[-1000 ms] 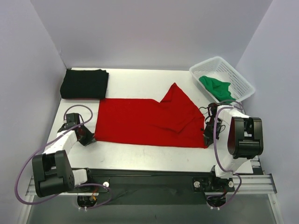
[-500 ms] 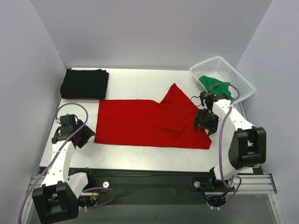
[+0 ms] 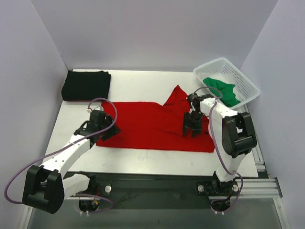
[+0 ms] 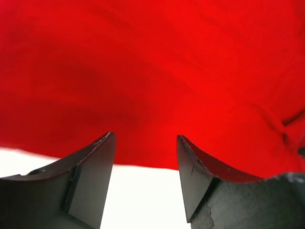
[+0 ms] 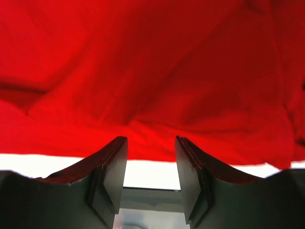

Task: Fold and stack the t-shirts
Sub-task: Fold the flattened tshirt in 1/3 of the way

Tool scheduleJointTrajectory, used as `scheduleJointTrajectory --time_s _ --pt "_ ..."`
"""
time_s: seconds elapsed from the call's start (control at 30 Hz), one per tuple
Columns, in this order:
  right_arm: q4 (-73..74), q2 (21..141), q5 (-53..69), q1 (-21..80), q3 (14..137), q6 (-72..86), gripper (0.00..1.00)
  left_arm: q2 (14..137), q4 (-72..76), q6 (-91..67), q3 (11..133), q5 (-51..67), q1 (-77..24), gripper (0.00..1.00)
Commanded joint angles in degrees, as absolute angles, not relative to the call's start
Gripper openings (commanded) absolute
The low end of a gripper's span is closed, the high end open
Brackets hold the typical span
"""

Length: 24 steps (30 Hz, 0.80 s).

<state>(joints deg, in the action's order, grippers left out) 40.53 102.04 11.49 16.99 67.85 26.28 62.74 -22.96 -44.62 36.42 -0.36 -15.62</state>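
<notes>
Nearest the arms, the red t-shirt (image 3: 143, 124) lies as a long flat band across the middle of the worktop (image 3: 143, 155), its near hem running parallel to the near edge with bare white surface in front of it. The left gripper (image 4: 145, 137) hangs over the band's left end with its fingers released and nothing between them; its wrist view shows only red cloth and the hem below. The right gripper (image 5: 150, 139) hangs over the right part of the band, also with its fingers apart and empty, above a patch of gentle wrinkles close to the hem. Further back, one part of the red cloth rises in a point toward the far edge, so the band is not an even rectangle. The cloth looks light, limp and easily creased, so it will probably sag and drag if lifted by the middle. The firmer holds are likely the doubled hem or the end corners, pinched through all layers at once. At the far left corner sits the black t-shirt (image 3: 86, 86), folded into a neat block. At the far right corner the green t-shirt (image 3: 221, 89) lies bunched inside the white basket (image 3: 243, 78).
</notes>
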Motion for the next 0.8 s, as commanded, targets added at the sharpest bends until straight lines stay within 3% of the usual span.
scheduleJointTrajectory --time_s 0.0,0.33,0.77 --pt "40.7 103.5 12.4 17.7 71.1 25.8 0.44 68.6 -12.6 -46.3 38.9 -1.4 -20.0 0.64" --pt "38.0 110.2 12.7 19.4 74.0 26.2 0.41 76.6 -6.3 -43.3 34.4 0.0 -22.1 0.64" --pt "37.7 113.3 13.2 20.8 81.3 27.0 0.4 69.1 -11.7 -39.6 23.4 -2.5 -22.0 0.63"
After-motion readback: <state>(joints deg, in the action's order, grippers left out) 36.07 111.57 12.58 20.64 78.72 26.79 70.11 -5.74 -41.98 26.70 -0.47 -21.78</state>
